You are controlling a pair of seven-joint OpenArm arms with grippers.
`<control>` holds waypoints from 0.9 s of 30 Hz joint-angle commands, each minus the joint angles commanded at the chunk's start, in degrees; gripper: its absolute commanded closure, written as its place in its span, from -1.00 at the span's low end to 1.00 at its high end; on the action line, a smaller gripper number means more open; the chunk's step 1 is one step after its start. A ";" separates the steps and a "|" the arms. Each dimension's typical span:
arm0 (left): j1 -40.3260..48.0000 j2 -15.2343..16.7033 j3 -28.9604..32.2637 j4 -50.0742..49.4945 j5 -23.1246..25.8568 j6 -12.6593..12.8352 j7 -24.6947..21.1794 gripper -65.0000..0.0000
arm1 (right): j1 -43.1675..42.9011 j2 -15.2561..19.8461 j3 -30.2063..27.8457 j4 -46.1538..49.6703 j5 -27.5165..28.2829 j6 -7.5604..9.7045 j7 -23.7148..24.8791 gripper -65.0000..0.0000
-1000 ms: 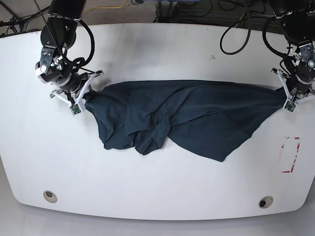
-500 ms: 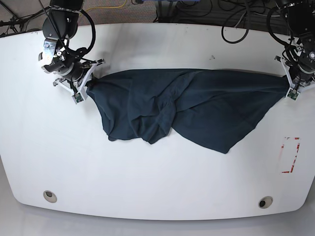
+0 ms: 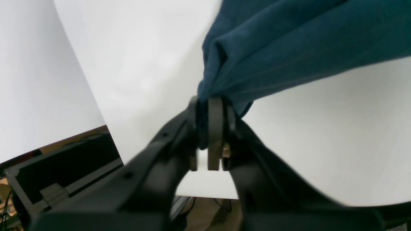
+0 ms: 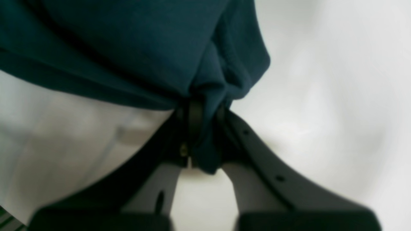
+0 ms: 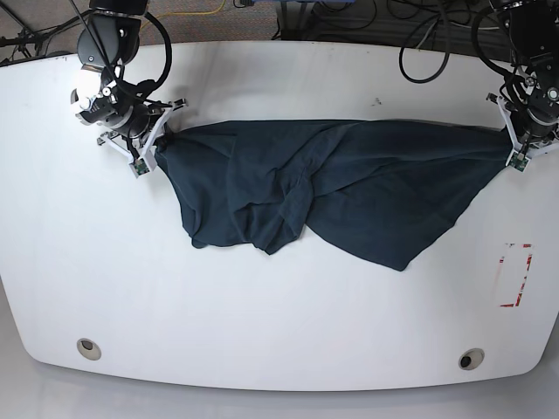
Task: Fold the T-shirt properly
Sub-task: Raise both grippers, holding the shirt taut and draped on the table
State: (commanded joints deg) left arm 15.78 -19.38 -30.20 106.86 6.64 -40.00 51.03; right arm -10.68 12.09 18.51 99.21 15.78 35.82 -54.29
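Both tools have shifted toward the far edge of the white surface (image 5: 279,332), dragging the T-shirt (image 5: 349,188) with them. It lies stretched between them, bunched left of its middle. The right tool (image 5: 162,141) and left tool (image 5: 509,150) each stay clenched on a cloth corner.
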 joint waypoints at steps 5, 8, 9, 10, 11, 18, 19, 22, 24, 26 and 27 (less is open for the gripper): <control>-0.18 2.37 0.18 0.44 -0.09 0.00 0.00 -0.74 | 0.09 -1.49 0.00 0.18 -0.26 0.00 0.00 0.91; -1.32 3.52 0.35 0.44 -1.85 0.00 0.00 -0.88 | 0.18 -1.93 0.00 0.53 -0.35 0.00 0.00 0.91; -2.02 3.87 0.35 0.44 -2.90 0.00 0.00 -0.86 | 0.26 -1.93 0.00 0.53 -0.26 0.00 0.00 0.91; -2.73 4.04 0.18 0.44 -4.04 0.00 0.00 -0.83 | 0.35 -1.93 -0.09 0.44 -0.18 0.00 0.00 0.91; -3.69 4.13 0.00 0.44 -5.36 0.00 0.00 -0.79 | 0.35 -1.93 -0.09 0.44 -0.09 0.00 0.00 0.91; -11.96 4.48 -1.41 -2.64 -8.26 0.00 1.49 -0.72 | 0.88 -1.93 -0.09 0.26 -0.18 0.00 0.09 0.91; -13.01 4.57 -1.23 -3.34 -8.26 0.00 1.93 -0.72 | 0.97 -1.93 -0.09 0.35 -0.18 0.00 0.18 0.91; -18.37 4.57 -1.76 -7.47 -8.26 0.00 4.04 -0.72 | 1.14 -1.93 -0.09 0.18 -0.09 0.00 0.35 0.91; -21.98 4.57 -1.85 -11.52 -8.26 0.00 4.40 -0.72 | 1.23 -1.93 0.00 0.09 -0.35 0.00 0.44 0.91; -24.44 4.57 -1.93 -14.77 -8.26 0.00 4.40 -0.71 | 1.23 -1.93 0.00 0.09 -0.35 0.00 0.88 0.91; -25.58 4.57 -1.93 -16.53 -8.26 0.00 4.31 -0.71 | 1.23 -1.93 0.00 0.09 -0.35 0.00 1.05 0.91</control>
State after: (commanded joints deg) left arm -9.80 -14.81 -32.13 90.33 -1.63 -40.00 55.34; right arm -9.45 10.15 18.51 99.30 15.43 35.82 -53.23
